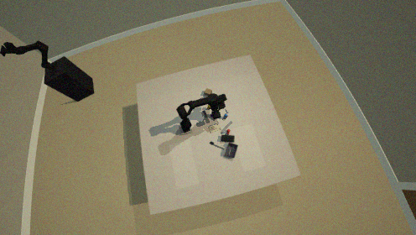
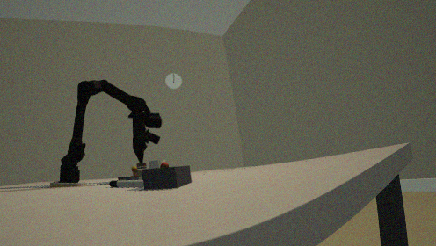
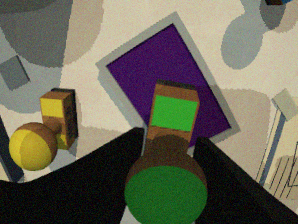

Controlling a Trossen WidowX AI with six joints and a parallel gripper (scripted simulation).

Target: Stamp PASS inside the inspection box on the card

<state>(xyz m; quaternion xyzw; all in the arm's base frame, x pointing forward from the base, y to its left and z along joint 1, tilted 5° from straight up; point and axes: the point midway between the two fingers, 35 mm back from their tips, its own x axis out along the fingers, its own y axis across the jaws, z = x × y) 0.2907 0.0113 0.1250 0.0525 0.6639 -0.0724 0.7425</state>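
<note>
My gripper [image 3: 169, 141] [image 2: 141, 162] is shut on the green-marked stamp [image 3: 174, 114] [image 2: 141, 166], which has a brown block and a round green knob. The stamp is over the lower part of the purple ink pad [image 3: 150, 65] in the wrist view; whether its face touches the pad is hidden. The pad has a grey rim. The card [image 3: 290, 175] [image 1: 214, 127] shows only partly at the right edge of the wrist view, with black lines on it. Whether it bears a print is not clear.
A yellow-marked stamp [image 3: 33, 146] stands left of the pad. A red ball [image 1: 228, 131] [image 2: 164, 165], a small black block [image 1: 227, 138] and a dark grey box [image 1: 231, 150] [image 2: 167, 177] stand beyond the card. A blue thing [image 1: 226, 116] is near the gripper, a tan block [image 1: 208, 91] behind the arm.
</note>
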